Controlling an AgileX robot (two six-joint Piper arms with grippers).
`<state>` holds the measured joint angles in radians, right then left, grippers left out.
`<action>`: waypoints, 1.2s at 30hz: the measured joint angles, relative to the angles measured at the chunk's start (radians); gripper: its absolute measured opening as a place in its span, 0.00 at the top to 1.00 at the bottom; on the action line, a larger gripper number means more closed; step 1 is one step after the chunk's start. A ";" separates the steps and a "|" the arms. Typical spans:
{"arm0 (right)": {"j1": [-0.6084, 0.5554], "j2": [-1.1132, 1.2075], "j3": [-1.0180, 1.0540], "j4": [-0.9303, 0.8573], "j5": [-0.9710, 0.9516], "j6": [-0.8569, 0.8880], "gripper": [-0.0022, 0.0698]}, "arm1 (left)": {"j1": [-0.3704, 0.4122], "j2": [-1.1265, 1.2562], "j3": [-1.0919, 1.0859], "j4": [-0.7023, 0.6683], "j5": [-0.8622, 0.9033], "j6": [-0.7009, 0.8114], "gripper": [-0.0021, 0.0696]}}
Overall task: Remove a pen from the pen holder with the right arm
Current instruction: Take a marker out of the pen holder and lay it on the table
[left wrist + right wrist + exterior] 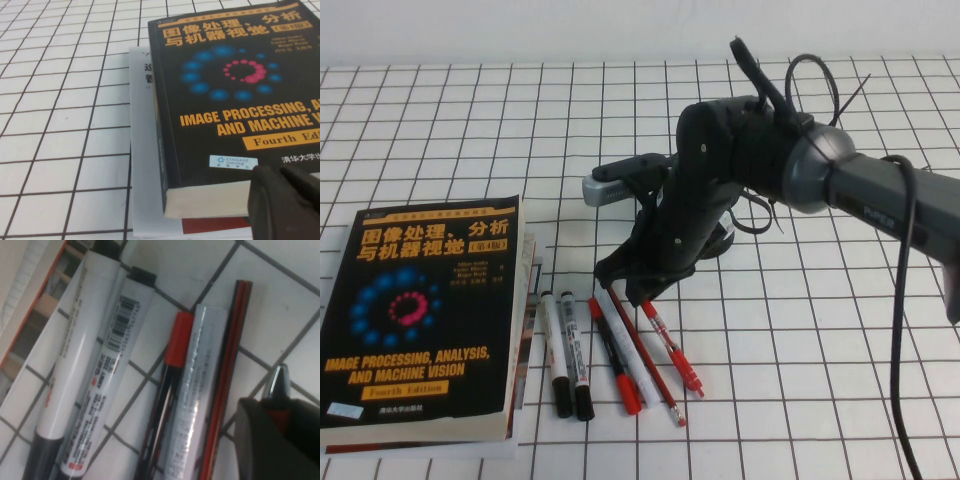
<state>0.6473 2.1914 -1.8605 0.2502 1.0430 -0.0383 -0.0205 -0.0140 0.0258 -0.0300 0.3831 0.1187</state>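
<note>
**Right claw down at the red pen, at the far end of the row beside the book**

Nearest us, the book [420, 310] lies flat on the gridded table [800, 400], stacked on a thinner white volume [145, 150]. The left gripper [282, 202] hangs over the book's near corner and shows only in its own wrist view.

Just right of the book lies a white marker [553, 345], with a second white marker [575, 350] touching it. Further right of the book come a red-capped black pen [613, 355], a silver-white pen [628, 345] and a red pencil [660, 385], packed close and slightly fanned. The red pen [672, 348] is last in the row, the one farthest from the book. We cannot tell whether its body rests on the table or sits just above it.

At the far end of that row, level with the book's far half, the right gripper [638, 290] points downward. Its jaws are down at the red pen's barrel. The pen's silver tip juts past the dark fingers [270, 450]. The right arm [840, 190] runs off to the right, away from the book.
</note>
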 joint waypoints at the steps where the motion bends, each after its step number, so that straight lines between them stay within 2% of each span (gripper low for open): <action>1: 0.000 0.009 -0.005 0.004 0.000 0.000 0.86 | 0.000 0.000 0.000 0.000 0.000 0.000 0.98; 10: -0.002 0.047 -0.011 0.029 -0.016 0.000 0.85 | 0.000 0.000 0.000 0.000 0.000 0.000 0.98; 17: -0.004 0.047 -0.011 0.054 -0.014 -0.002 0.62 | 0.000 0.000 0.000 0.000 0.000 0.000 0.98; 23: 0.005 -0.009 -0.009 0.030 -0.006 0.003 0.59 | 0.000 0.000 0.000 0.000 0.000 0.000 0.98; 26: 0.015 -0.103 0.021 -0.007 -0.005 0.010 0.62 | 0.000 0.000 0.000 0.000 0.000 0.000 0.98; 32: 0.025 -0.360 0.187 -0.049 -0.013 0.012 0.90 | 0.000 0.000 0.000 0.000 0.000 0.000 0.98; 36: 0.025 -0.547 0.316 -0.074 -0.017 0.012 0.97 | 0.000 0.000 0.000 0.000 0.000 0.000 0.98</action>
<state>0.6724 1.6440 -1.5447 0.1759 1.0256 -0.0267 -0.0205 -0.0140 0.0258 -0.0300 0.3831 0.1187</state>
